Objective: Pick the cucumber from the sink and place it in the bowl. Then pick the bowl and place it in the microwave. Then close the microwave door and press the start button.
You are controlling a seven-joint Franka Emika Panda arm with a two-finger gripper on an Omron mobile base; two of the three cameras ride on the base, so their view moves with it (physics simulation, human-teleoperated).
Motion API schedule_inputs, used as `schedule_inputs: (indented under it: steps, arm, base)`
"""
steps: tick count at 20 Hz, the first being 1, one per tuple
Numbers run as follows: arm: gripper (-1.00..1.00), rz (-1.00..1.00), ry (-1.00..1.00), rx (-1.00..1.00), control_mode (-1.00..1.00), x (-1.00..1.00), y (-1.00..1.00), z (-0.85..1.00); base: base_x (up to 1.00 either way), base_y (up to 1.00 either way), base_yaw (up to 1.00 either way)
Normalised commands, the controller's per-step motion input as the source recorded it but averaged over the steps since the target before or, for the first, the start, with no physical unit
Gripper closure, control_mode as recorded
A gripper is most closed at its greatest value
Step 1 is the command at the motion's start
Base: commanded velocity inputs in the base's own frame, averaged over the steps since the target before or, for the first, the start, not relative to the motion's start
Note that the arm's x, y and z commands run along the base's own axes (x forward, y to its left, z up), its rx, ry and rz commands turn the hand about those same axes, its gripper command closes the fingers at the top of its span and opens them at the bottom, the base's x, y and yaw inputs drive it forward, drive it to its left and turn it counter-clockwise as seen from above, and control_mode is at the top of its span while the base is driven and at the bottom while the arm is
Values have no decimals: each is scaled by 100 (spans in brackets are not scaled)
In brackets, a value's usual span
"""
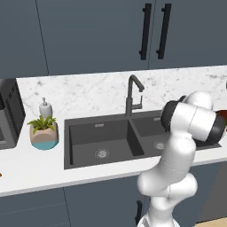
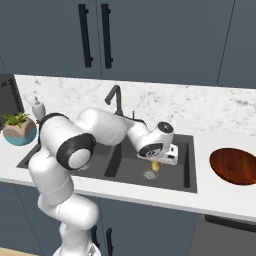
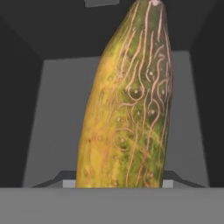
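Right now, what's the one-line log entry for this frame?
phase: lift | gripper: shut on cucumber | over: sink, right basin | bowl: empty, on counter

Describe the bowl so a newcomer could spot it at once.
Start at the dark double sink set in the white counter, then look along the counter to the side away from the potted plant. There sits the bowl, shallow, round and reddish-brown. Nothing else near it is round and red.
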Motion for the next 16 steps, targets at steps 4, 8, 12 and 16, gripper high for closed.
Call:
schedule_inputs:
  steps: [4,8,12,16]
  arm:
    - [100,-12,-17,-15,-100,-3,-7,100]
    - [100,-10,-10,-9,-100,-21,-18,99]
    - [100,-15,-24,-9,-100,-35,-33,62]
    - [100,-19,-31,-10,-100,-46,-31,38]
  base:
    - [0,0,0]
    - [0,0,0]
    - [0,0,0]
    - [0,0,0]
